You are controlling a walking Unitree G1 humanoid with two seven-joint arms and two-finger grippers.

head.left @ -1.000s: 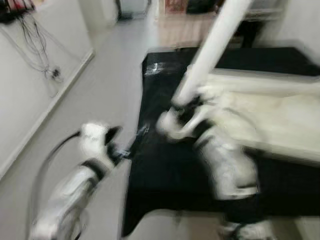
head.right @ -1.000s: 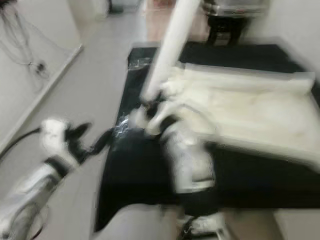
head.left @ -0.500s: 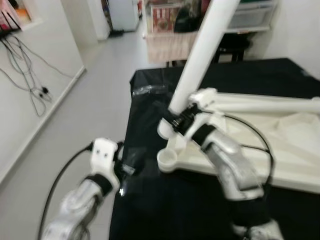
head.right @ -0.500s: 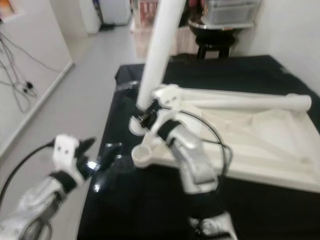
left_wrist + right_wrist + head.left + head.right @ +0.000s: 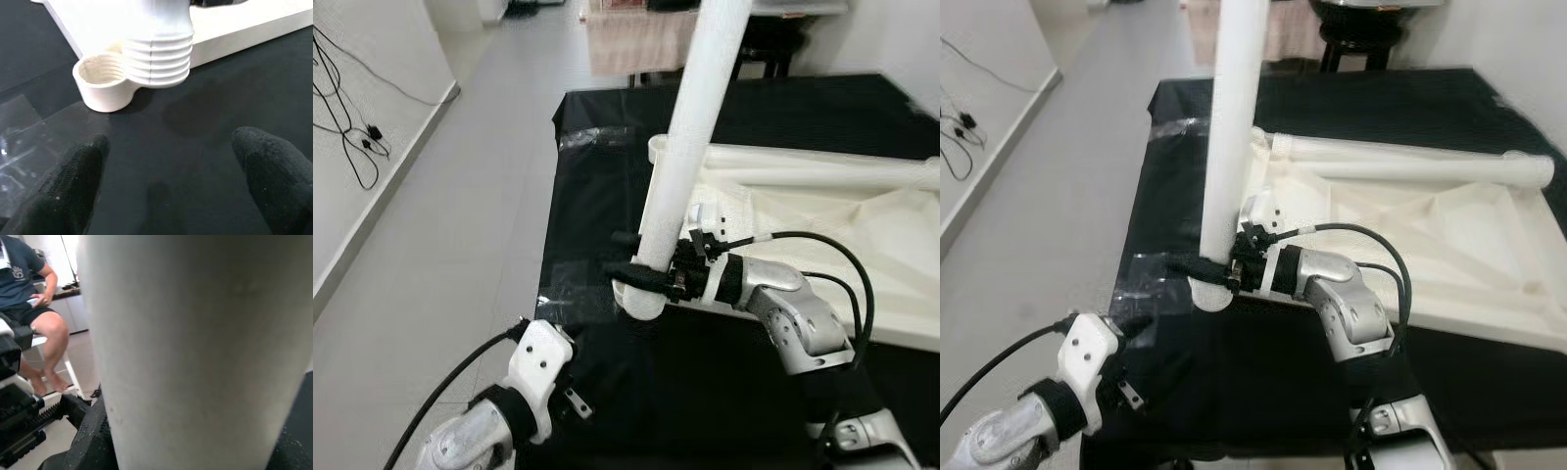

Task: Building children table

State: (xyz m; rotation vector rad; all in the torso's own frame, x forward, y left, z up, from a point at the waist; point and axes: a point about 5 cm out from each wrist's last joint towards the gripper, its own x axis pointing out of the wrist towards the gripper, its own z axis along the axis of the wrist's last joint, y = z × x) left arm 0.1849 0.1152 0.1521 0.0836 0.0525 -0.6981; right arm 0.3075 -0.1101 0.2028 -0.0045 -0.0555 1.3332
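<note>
The long white plastic table leg (image 5: 690, 147) is nearly upright, leaning a little, with its ribbed threaded foot held in the air near the front left corner of the upturned white plastic children's tabletop (image 5: 1430, 235). Beside that foot an open round threaded socket (image 5: 101, 81) sticks out from the tabletop's corner. The tabletop lies upside down on the black cloth-covered counter (image 5: 636, 392), towards its right side, with a second white leg (image 5: 1410, 162) lying flat along its far edge.

The right end effector (image 5: 631, 269) is pinching the upright leg low down, just above the foot, one black finger showing on each side of the white tube, and the silver arm reaches in from the right with its black cable looping over the tabletop. In the right wrist view the leg sits right between the fingers, and a seated person (image 5: 34, 293) is visible beyond it.

The left end effector (image 5: 171, 186) hovers low over the counter near its front left corner, fingers spread apart with nothing between them, pointing at the socket and the leg's foot. A strip of clear tape (image 5: 573, 304) lies on the black cloth near the left edge.
</note>
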